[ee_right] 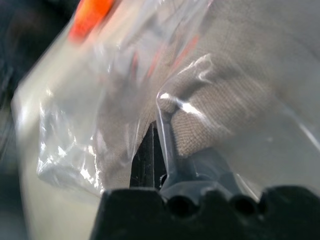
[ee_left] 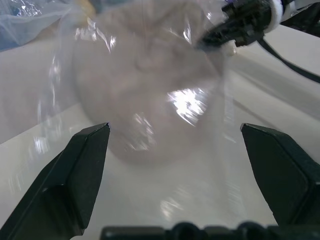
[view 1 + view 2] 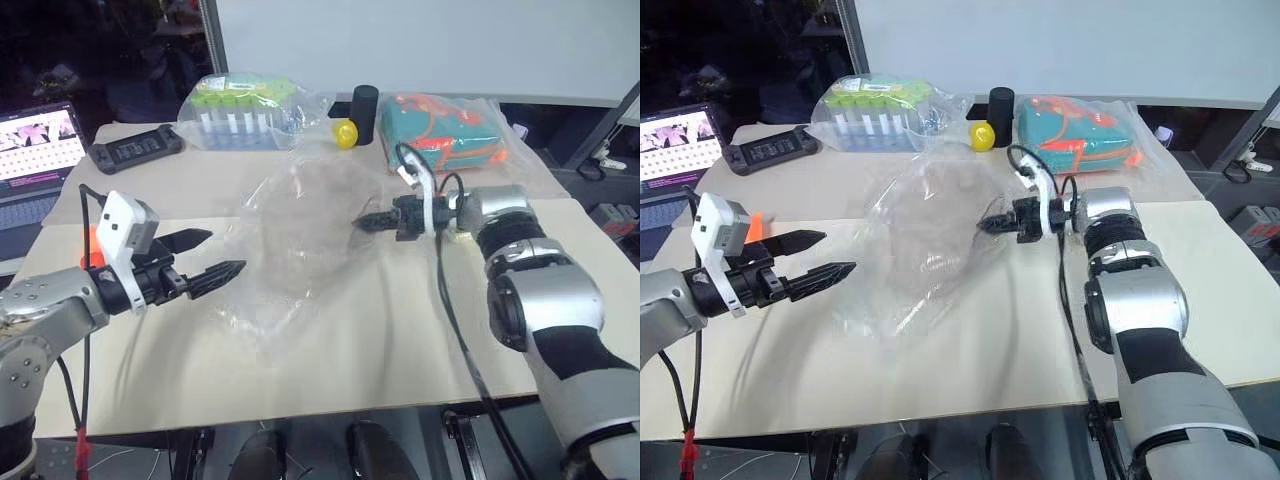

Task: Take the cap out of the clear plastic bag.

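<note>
The table is covered by a pale sheet. On it, mid-table, the clear plastic bag stands partly raised, its right side held up and its lower part slumped on the surface. The cap is inside it, a beige rounded mass behind the film.

The right gripper reaches in level from the right with its fingers closed on the bag's edge. The right wrist view shows film wrapped over the closed fingers with cap fabric pressed directly behind; whether fabric is also pinched, I cannot tell. The left gripper is spread wide, holds nothing, and sits just beside the bag's left side without touching it.

Assessment of the step in hand: one side of the bag is secured, and the cap remains to be drawn out. To do this well, the right grip should keep film only, held high and steady. The open left fingers should enter at the mouth rather than press through the wall, and should close on fabric, not plastic. The film is thin and slippery, so a hasty pull is likely to drag the whole bag.

The left wrist view shows the cap's domed outline through the bag. The head views show mostly glare there. They do give the layout: a bag of green-topped tubes, a yellow ball and a teal-and-orange bundle, all close together at the far edge.
</note>
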You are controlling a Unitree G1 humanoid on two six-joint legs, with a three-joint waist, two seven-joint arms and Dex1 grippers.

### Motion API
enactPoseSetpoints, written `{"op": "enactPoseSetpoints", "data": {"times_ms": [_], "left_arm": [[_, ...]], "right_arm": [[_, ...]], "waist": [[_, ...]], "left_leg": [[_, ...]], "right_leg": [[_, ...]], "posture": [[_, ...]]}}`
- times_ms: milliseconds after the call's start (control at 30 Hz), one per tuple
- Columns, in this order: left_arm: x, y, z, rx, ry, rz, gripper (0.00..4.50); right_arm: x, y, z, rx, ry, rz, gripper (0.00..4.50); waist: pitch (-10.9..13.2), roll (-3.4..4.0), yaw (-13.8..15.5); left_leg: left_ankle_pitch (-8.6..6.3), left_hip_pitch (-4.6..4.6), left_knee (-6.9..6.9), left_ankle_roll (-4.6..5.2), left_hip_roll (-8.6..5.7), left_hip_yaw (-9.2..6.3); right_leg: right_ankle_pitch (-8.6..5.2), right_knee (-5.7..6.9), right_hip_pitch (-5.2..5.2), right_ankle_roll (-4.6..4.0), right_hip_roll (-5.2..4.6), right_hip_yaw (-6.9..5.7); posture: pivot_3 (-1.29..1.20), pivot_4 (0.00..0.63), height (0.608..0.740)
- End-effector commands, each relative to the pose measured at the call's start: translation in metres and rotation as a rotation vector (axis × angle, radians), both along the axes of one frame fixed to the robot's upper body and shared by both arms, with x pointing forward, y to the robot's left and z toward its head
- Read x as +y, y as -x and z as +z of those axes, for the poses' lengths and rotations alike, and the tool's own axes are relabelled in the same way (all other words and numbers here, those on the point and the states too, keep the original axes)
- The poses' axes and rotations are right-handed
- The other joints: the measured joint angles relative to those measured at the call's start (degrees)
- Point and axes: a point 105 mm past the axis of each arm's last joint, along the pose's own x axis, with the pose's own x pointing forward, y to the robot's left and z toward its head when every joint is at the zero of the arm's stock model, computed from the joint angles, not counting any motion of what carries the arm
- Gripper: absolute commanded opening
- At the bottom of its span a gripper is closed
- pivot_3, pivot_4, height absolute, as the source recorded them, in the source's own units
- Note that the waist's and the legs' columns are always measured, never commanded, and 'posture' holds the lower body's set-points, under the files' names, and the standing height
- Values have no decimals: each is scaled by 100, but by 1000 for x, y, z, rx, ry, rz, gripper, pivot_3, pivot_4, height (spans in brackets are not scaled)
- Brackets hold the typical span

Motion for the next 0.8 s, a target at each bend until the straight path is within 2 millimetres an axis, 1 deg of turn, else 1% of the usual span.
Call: {"op": "enactPoseSetpoints", "data": {"times_ms": [33, 100, 167, 267, 333, 367, 433, 533, 567, 600, 633, 667, 700, 733, 800], "left_arm": [[0, 6, 9, -46, -4, 13, 4500], [0, 7, 8, -43, -3, 17, 4500], [-2, 9, 7, -42, -2, 21, 4500], [-3, 12, 8, -42, 8, 30, 4500], [-3, 14, 8, -41, 10, 34, 4500], [-4, 14, 8, -39, 11, 36, 4500], [-5, 15, 7, -36, 13, 37, 4500], [-7, 15, 6, -32, 19, 33, 4500], [-8, 14, 6, -30, 21, 30, 4500], [-8, 14, 6, -29, 23, 27, 4500], [-10, 12, 5, -24, 26, 19, 4500], [-11, 11, 4, -22, 29, 14, 4500], [-12, 11, 4, -20, 30, 9, 4500], [-13, 10, 3, -18, 30, 5, 4500], [-14, 7, 2, -17, 30, 1, 4500]], "right_arm": [[13, 12, 4, -88, 107, 222, 49], [16, 12, -7, -122, 203, 274, 49], [21, 5, -16, -193, 283, 258, 49], [33, -14, -10, -308, 259, 116, 49], [36, -22, -6, -358, 238, 44, 49], [36, -26, -5, -376, 240, 7, 757], [34, -33, -1, -418, 248, -51, 1379], [28, -45, 15, -489, 223, -161, 2318], [25, -48, 21, -500, 204, -191, 2705], [23, -51, 27, -513, 187, -225, 2970], [14, -57, 38, -554, 166, -298, 3429], [8, -61, 46, -583, 153, -349, 3692], [1, -65, 54, -622, 149, -404, 4148], [-6, -70, 61, -658, 153, -460, 4365], [-18, -71, 62, -667, 189, -481, 4451]], "waist": [[0, 0, -4], [1, 0, 8], [1, 1, 14], [2, 1, 21], [3, 1, 22], [4, 2, 24], [4, 3, 25], [4, 3, 25], [5, 4, 24], [5, 4, 25], [5, 4, 26], [6, 5, 38], [7, 6, 49], [7, 6, 58], [7, 5, 62]], "left_leg": [[0, 1, 0, -1, 1, -3], [-2, 3, 1, -3, 13, -18], [-2, 3, 1, -5, 17, -24], [-6, 3, 2, -16, 21, -29], [-7, 2, 2, -24, 23, -32], [-7, 2, 2, -28, 24, -34], [-7, 2, 2, -32, 24, -37], [-6, 2, 2, -33, 24, -37], [-6, 2, 2, -33, 23, -36], [-6, 2, 2, -33, 23, -36], [-6, 2, 2, -33, 23, -36], [-6, 2, 2, -33, 24, -36], [-6, 1, 2, -33, 23, -37], [-6, 1, 2, -33, 22, -36], [-6, 1, 2, -33, 22, -36]], "right_leg": [[0, 0, 0, 0, -1, 0], [1, 3, 0, -2, -2, 2], [2, 4, 0, -2, -2, 1], [2, 4, -1, -3, -3, 1], [3, 4, -2, -5, -4, 1], [3, 4, -3, -6, -3, 1], [3, 4, -3, -8, -4, -1], [3, 3, -3, -9, -6, -1], [3, 3, -3, -9, -6, -1], [3, 3, -3, -10, -6, -1], [3, 2, -3, -10, -5, -1], [2, 2, -2, -10, -5, -2], [2, 1, -2, -11, -5, -3], [2, 1, -2, -11, -6, -3], [2, -1, 1, -11, -5, -4]], "posture": [[0, 150, 740], [0, 150, 740], [0, 150, 740], [0, 150, 740], [0, 150, 740], [0, 150, 740], [0, 150, 740], [0, 150, 740], [0, 150, 740], [0, 150, 740], [0, 150, 740], [0, 150, 740], [0, 150, 740], [0, 150, 740], [0, 150, 740]]}}
